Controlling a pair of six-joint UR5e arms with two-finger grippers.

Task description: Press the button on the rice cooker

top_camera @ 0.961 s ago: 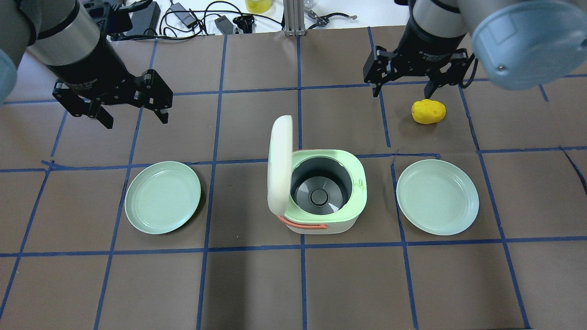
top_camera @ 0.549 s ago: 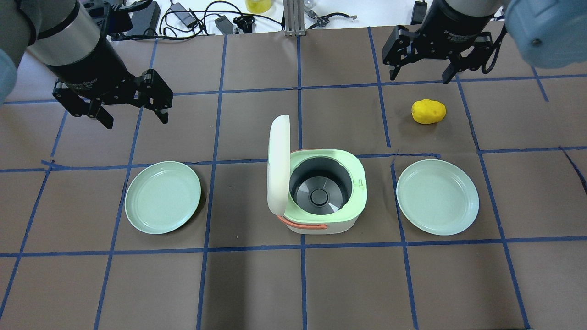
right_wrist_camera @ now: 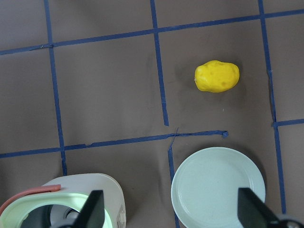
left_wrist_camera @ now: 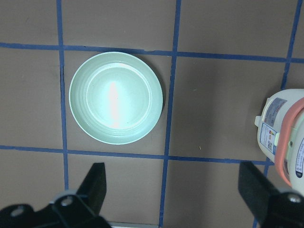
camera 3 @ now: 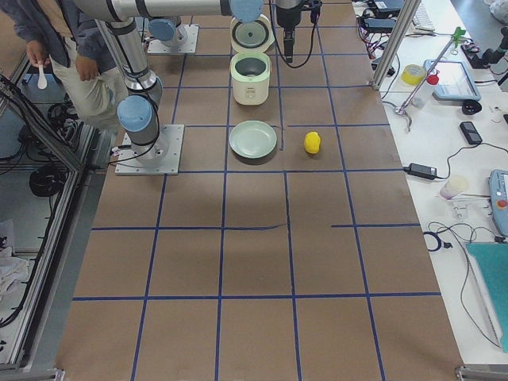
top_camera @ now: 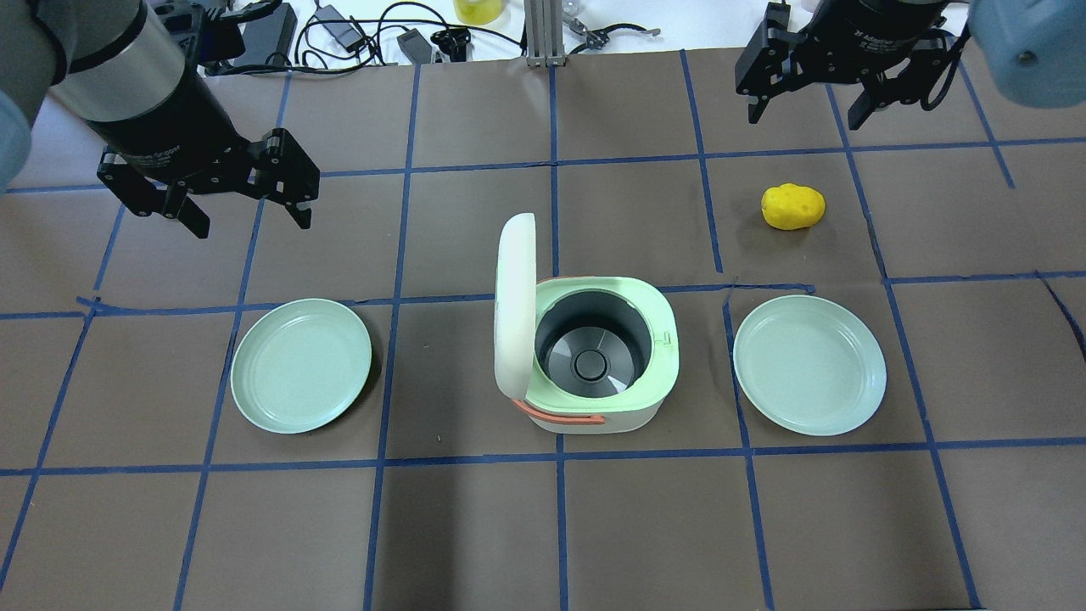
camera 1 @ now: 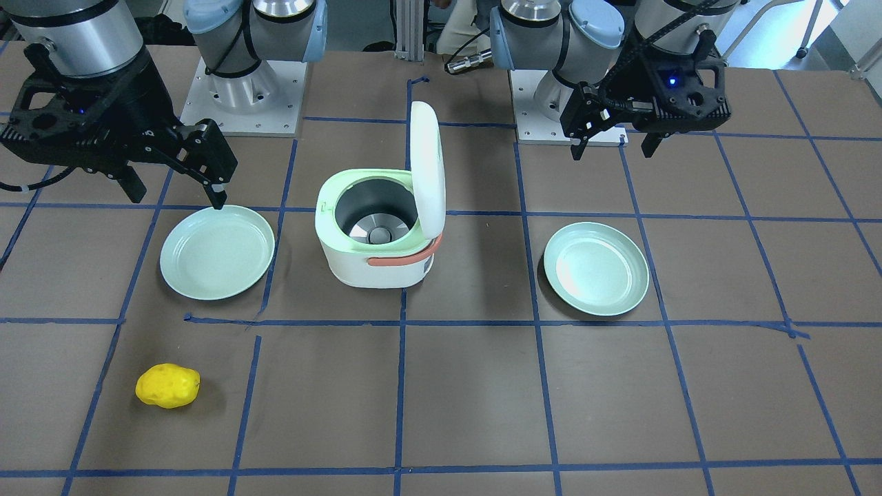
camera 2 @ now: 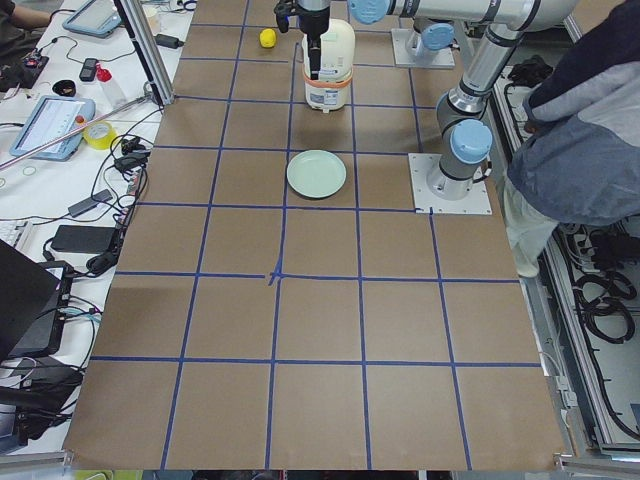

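The white and pale green rice cooker (top_camera: 594, 365) stands mid-table with its lid (top_camera: 516, 305) swung up and the empty grey pot showing; it also shows in the front-facing view (camera 1: 375, 241). I cannot make out its button. My left gripper (top_camera: 252, 222) hangs open and empty, left of and beyond the cooker, above the table. My right gripper (top_camera: 804, 120) is open and empty, high at the far right, beyond a yellow potato-like object (top_camera: 792, 206). The left wrist view shows the cooker's side (left_wrist_camera: 285, 142); the right wrist view shows its rim (right_wrist_camera: 71, 204).
A pale green plate (top_camera: 301, 365) lies left of the cooker and another (top_camera: 808, 365) lies right of it. Cables and gear lie past the table's far edge (top_camera: 356, 34). A person stands beside the robot bases (camera 2: 580, 130).
My right gripper has risen and moved away from the yellow object toward the far right. My left gripper, the cooker and the plates have not moved.
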